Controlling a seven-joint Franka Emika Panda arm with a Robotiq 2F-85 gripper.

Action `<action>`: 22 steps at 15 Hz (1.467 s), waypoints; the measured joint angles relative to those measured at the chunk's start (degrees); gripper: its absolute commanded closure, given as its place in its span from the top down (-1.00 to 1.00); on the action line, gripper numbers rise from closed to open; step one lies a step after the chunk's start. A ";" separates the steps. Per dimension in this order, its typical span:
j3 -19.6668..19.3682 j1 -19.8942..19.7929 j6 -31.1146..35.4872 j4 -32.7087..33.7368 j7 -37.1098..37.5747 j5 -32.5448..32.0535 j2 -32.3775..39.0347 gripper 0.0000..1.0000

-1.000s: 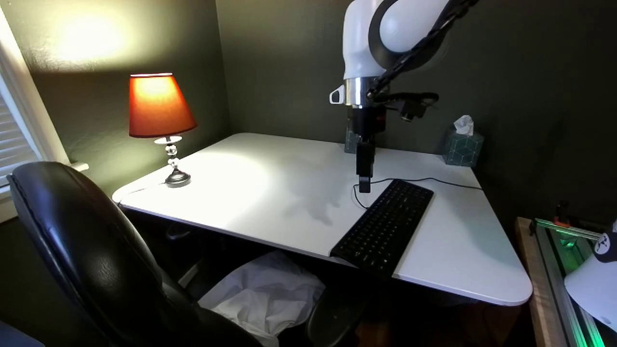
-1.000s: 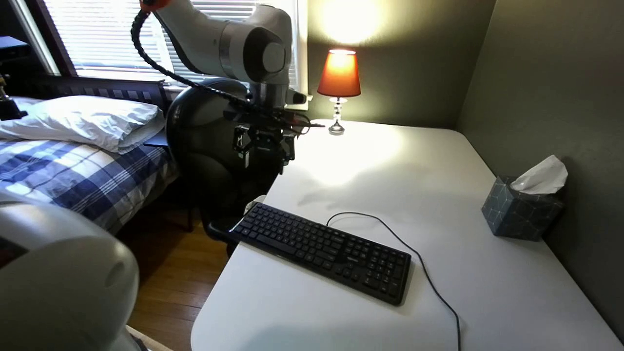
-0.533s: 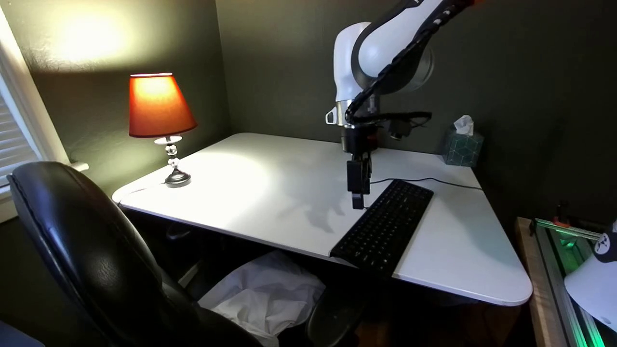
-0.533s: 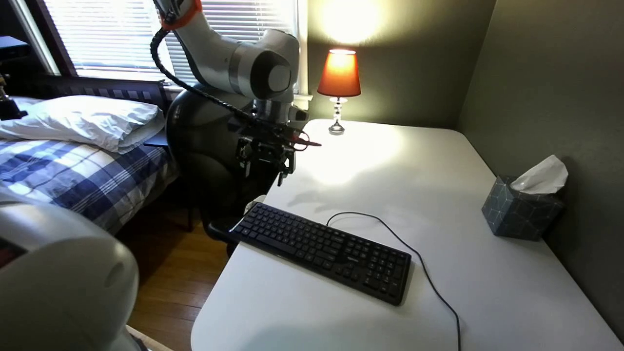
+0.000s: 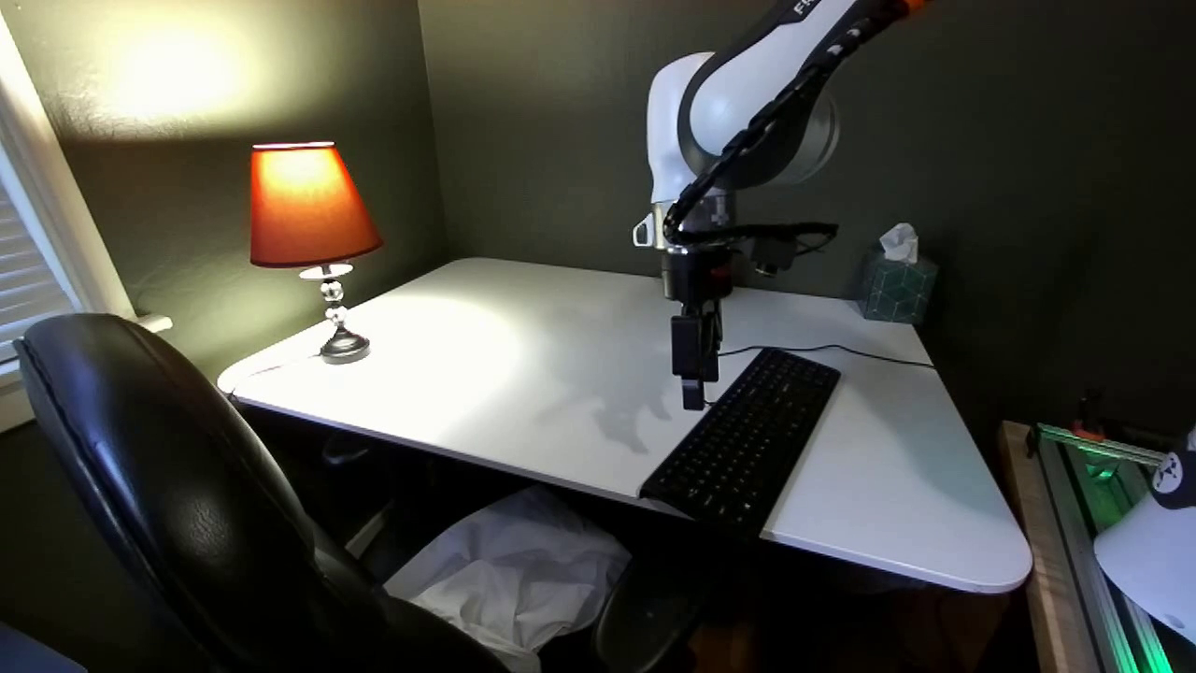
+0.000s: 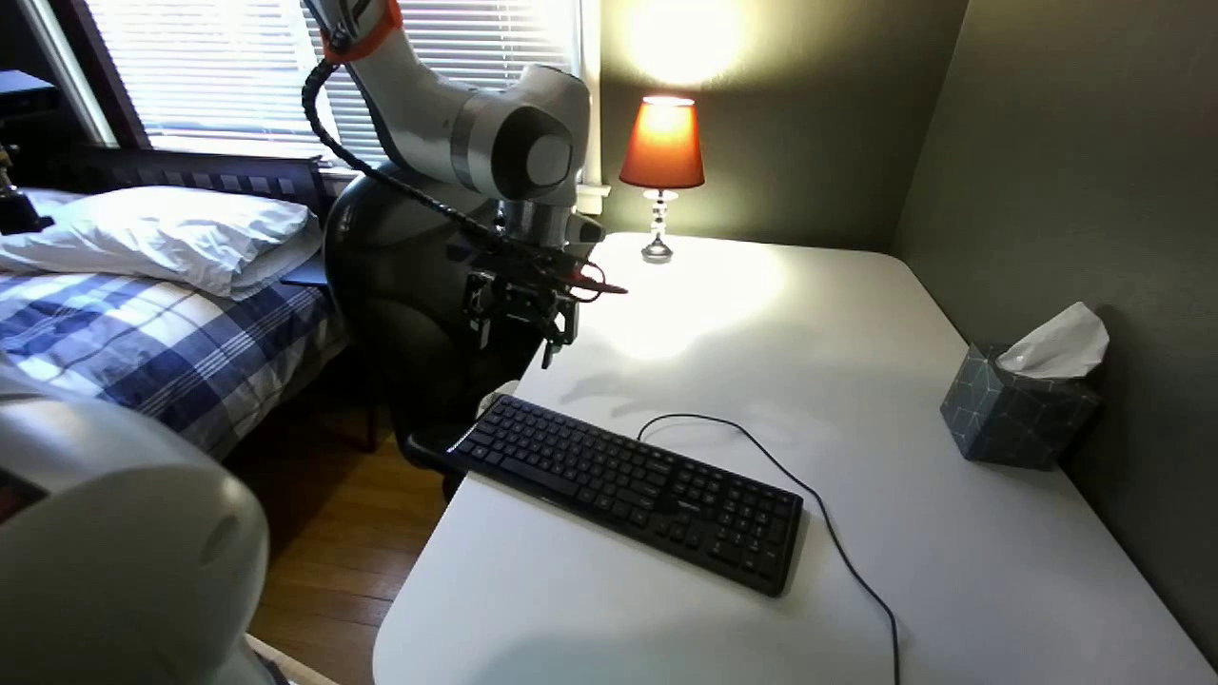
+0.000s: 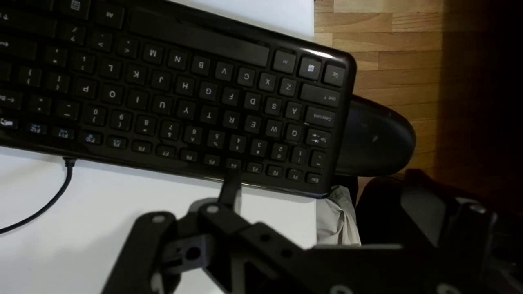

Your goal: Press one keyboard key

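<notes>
Two fingers (image 7: 231, 185) of the gripper (image 6: 516, 348) stand spread, hanging higher than the keyboard (image 6: 623, 490). The keyboard lies on the desk (image 6: 533, 609), its Esc end jutting over the edge. From the keyboard's rear side runs a cable (image 7: 69, 175). A lit lamp (image 6: 663, 147) and a tissue box (image 6: 1016, 414) both stand well apart from the keyboard.

Lamp (image 5: 315, 207): glare on the wall (image 5: 173, 73), ten o'clock in an exterior view.
Blinds (image 6: 224, 76): we get washed-out daylight, ten o'clock in an exterior view.
Desk (image 5: 551, 355): soft shadows in both exterior views.
Keyboard (image 7: 175, 92): we catch a glint, one o'clock in the wrist view.
</notes>
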 measured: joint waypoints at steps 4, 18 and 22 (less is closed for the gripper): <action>0.07 -0.29 2.45 -0.10 0.02 1.51 1.55 -0.16; 0.84 -2.26 9.83 -0.51 1.66 4.49 7.20 -1.00; 0.84 -2.66 9.83 -0.45 2.79 4.49 8.09 -1.00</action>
